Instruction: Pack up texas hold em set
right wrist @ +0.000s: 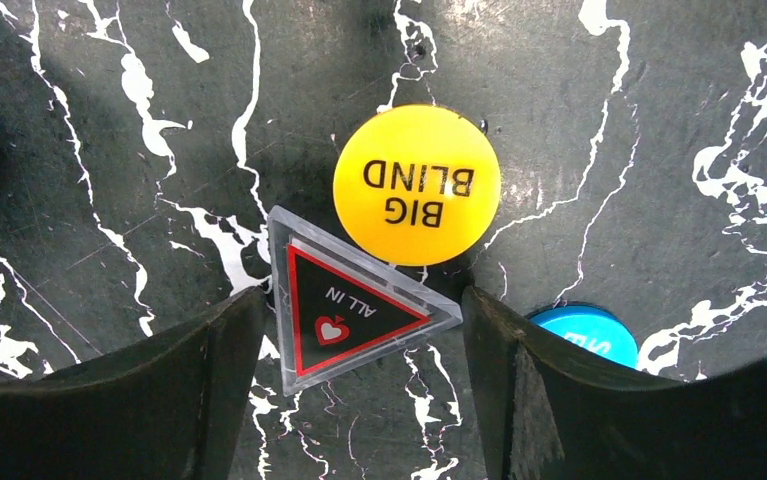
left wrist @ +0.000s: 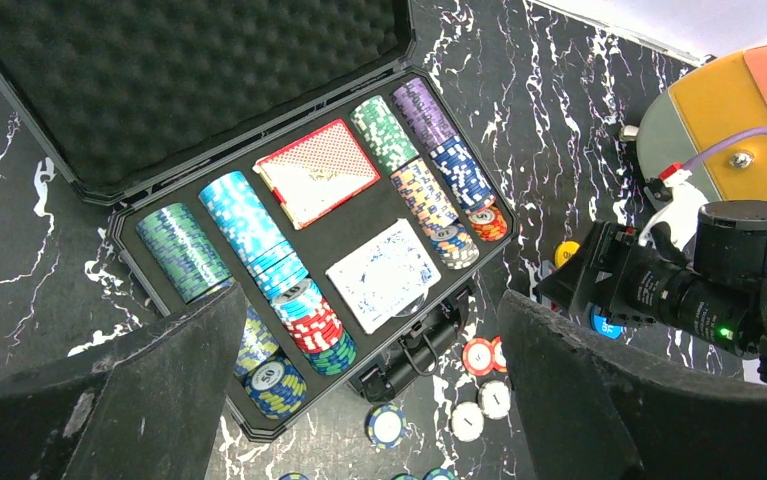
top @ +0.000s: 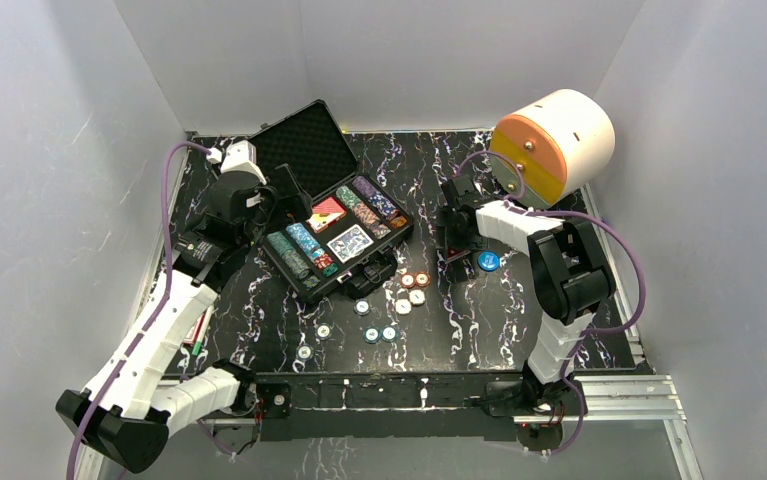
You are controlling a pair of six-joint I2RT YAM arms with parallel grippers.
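Note:
The black foam-lined case [top: 311,283] lies open at centre left, its lid [top: 304,140] tilted back. In the left wrist view its slots hold rows of multicoloured chips [left wrist: 242,225], a red card deck [left wrist: 316,172] and a blue-white deck [left wrist: 382,272]. Several loose chips [top: 399,300] lie in front of it. My left gripper [top: 294,195] hovers open and empty above the case [left wrist: 399,375]. My right gripper [right wrist: 359,390] is open, low over the table, its fingers either side of a clear triangular ALL IN marker [right wrist: 349,300]. The yellow BIG BLIND button [right wrist: 416,185] and the blue button [right wrist: 584,335] lie beside it.
A big white cylinder with orange-yellow drawers [top: 554,145] lies at the back right, close behind my right arm. White walls close in the black marbled table [top: 519,330] on three sides. More loose chips [left wrist: 479,355] lie by the case handle.

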